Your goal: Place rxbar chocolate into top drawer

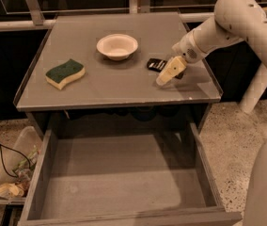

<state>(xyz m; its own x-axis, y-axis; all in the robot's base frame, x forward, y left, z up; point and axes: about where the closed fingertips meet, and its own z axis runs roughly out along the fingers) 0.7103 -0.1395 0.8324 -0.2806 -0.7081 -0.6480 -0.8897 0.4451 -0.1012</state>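
Gripper sits low near the right edge of the table, seemingly touching the rxbar chocolate; released or clenched, we cannot tell. Below, the top drawer stands pulled out.

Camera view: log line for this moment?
hand: beside rxbar chocolate on table | top drawer: open | placement: not done

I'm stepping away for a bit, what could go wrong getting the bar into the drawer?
The bar lies flat on the table with the gripper close beside it; a grasp may slip or shove it toward the bowl. The drawer is open below the front edge, so an early release could leave the bar on the table.
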